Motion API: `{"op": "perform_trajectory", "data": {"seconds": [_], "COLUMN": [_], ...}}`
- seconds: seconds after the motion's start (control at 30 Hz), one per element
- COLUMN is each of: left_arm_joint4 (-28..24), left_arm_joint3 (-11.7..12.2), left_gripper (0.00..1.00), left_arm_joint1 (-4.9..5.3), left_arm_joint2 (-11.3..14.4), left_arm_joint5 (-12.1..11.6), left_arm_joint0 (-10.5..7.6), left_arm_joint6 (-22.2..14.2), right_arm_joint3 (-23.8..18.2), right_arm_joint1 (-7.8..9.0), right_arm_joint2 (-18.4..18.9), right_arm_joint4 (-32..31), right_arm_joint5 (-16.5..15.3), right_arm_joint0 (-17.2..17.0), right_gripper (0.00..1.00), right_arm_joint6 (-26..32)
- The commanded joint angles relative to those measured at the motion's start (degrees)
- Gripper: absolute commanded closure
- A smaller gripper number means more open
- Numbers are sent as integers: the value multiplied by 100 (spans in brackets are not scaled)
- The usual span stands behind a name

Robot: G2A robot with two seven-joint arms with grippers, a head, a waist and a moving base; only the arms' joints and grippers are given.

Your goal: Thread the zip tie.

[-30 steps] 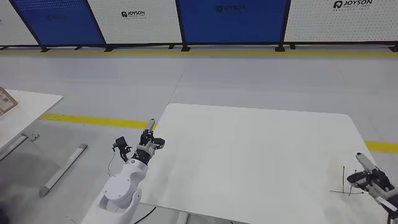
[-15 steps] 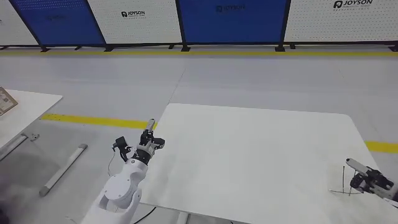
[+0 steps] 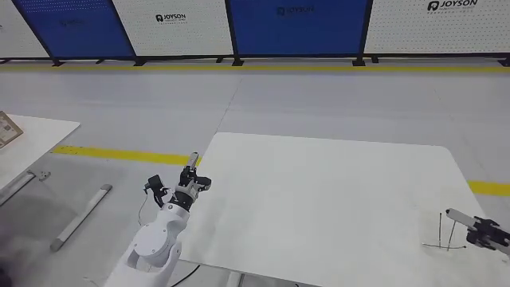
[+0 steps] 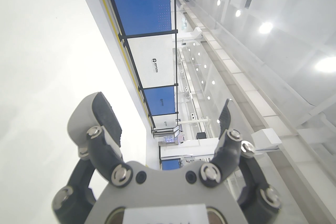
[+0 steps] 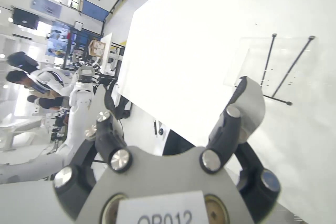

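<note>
At the right near corner of the white surface (image 3: 319, 199), right end effector (image 5: 175, 86) spread open, gripping nothing, just beside the black zip ties (image 5: 292, 67). Three of them: two fanned apart, a third across their near ends, lying perhaps on a clear sheet (image 5: 249, 57). At the left edge, well apart from the ties, left end effector (image 4: 164, 104) likewise released, nothing in its grasp.
</note>
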Motion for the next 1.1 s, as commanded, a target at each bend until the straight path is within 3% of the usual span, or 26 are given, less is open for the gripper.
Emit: {"op": "perform_trajectory", "data": {"seconds": [0.0, 0.17, 0.83, 0.97, 1.07], "left_arm_joint4": [0, 0, 0, 0, 0], "left_arm_joint3": [0, 0, 0, 0, 0], "left_gripper": [0, 0, 0, 0, 0], "left_arm_joint1": [0, 0, 0, 0, 0], "left_arm_joint2": [0, 0, 0, 0, 0], "left_arm_joint5": [0, 0, 0, 0, 0], "left_arm_joint0": [0, 0, 0, 0, 0], "left_arm_joint6": [0, 0, 0, 0, 0], "right_arm_joint3": [29, 23, 23, -91, -235], "right_arm_joint1": [72, 421, 421, 453, 494], "right_arm_joint2": [12, -650, -650, -796, -1016], "right_arm_joint4": [-67, -674, -674, -1026, -1398], "right_arm_joint5": [-119, -105, -105, -116, 156], "right_arm_joint0": [125, 211, 211, 144, 214], "right_gripper": [0, 0, 0, 0, 0], "right_arm_joint6": [340, 340, 340, 340, 340]}}
